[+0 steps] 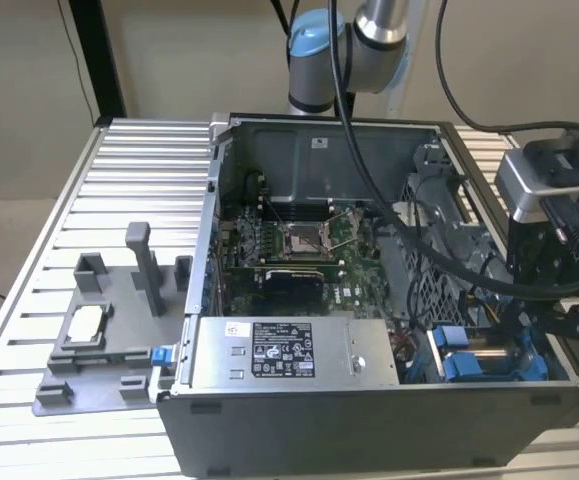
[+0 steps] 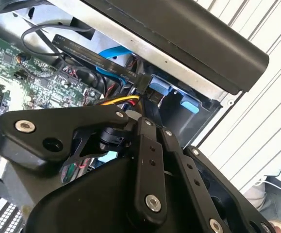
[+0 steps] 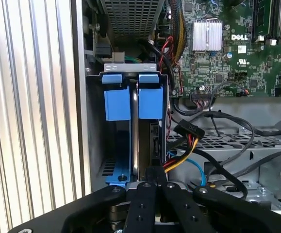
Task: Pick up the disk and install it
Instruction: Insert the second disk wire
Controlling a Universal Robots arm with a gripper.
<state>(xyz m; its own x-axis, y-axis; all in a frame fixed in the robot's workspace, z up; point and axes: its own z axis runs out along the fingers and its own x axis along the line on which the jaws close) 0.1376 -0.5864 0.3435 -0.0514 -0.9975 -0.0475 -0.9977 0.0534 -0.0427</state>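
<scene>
Ribbed aluminium table (image 1: 119,180) carries the open computer case (image 1: 369,430), where my gripper (image 3: 156,182) hangs over the disk (image 3: 150,104) seated in its corner bay (fingertips hidden, grip unreadable).

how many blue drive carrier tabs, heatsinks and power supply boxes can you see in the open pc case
blue drive carrier tabs: 2
silver finned heatsinks: 1
grey power supply boxes with a sticker: 1
total: 4
</scene>
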